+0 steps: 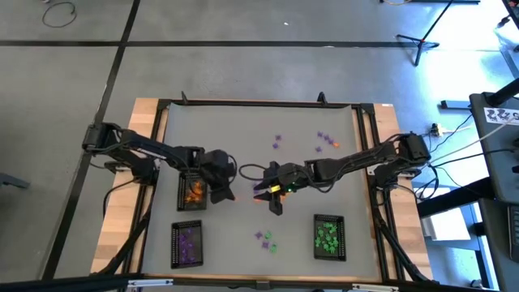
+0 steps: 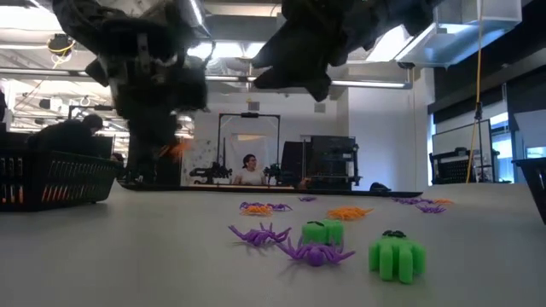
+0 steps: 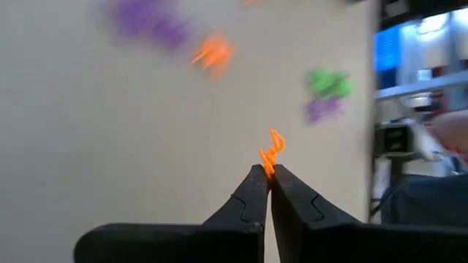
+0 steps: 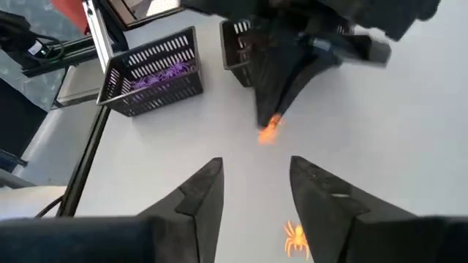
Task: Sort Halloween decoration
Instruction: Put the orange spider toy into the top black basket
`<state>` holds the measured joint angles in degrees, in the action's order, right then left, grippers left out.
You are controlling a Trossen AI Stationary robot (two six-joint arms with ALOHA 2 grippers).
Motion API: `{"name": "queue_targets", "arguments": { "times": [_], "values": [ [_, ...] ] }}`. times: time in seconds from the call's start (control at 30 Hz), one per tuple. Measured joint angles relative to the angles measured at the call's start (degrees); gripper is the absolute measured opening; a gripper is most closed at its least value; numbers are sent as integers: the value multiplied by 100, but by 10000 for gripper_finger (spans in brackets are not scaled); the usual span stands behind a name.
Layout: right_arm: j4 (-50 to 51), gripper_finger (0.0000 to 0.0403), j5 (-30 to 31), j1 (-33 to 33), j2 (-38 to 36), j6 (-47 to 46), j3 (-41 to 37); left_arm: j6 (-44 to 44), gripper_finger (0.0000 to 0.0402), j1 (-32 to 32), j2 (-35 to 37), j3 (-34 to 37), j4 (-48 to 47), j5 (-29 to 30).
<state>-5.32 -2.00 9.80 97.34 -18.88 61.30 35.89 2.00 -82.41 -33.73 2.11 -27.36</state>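
My left gripper (image 3: 267, 172) is shut on a small orange trinket (image 3: 271, 150) above the table's middle, just right of the black tray holding orange pieces (image 1: 192, 192). Facing it from the right, my right gripper (image 4: 256, 172) stands open with nothing between its fingers; the left gripper (image 4: 269, 117) and its trinket (image 4: 268, 131) show ahead of it. An orange spider (image 4: 296, 237) lies on the table under the right fingers. Loose purple and orange trinkets (image 1: 324, 139) lie at the far right, and green and purple ones (image 2: 397, 254) near the front edge. My left gripper pinches the orange trinket's lower end (image 3: 268, 165) between its two fingertips, only at their free ends. The fingers slant downward toward the table's right. The trinket sticks out beyond the tips, lifted clear of the table.
A black mesh tray with purple pieces (image 1: 188, 243) stands at the front left, and one with green pieces (image 1: 328, 237) at the front right. More purple trinkets (image 1: 278, 142) lie toward the far middle. A dark frame (image 1: 259, 104) rims the table; people sit in the room beyond.
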Motion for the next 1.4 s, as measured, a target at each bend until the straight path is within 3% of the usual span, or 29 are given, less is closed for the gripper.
{"name": "queue_targets", "arguments": {
  "times": [0.27,0.47,0.67,0.77,1.2,1.4],
  "values": [
    [483,148,301,151,22,-32,-9,152,0,392,1091,1,-2473,36],
    [507,145,446,146,22,-15,-11,128,0,315,2289,-17,-3046,418],
    [566,145,563,146,22,-15,-11,791,0,-66,2882,-691,-5458,1851],
    [603,145,564,146,22,-13,-9,1362,0,-337,2894,-1043,-6263,2252],
    [564,144,743,146,24,-11,-9,2212,2,-848,2695,-973,-6293,2303],
    [588,144,741,146,26,-13,-9,2256,32,-848,2692,-973,-6292,2341]
  ]
}}
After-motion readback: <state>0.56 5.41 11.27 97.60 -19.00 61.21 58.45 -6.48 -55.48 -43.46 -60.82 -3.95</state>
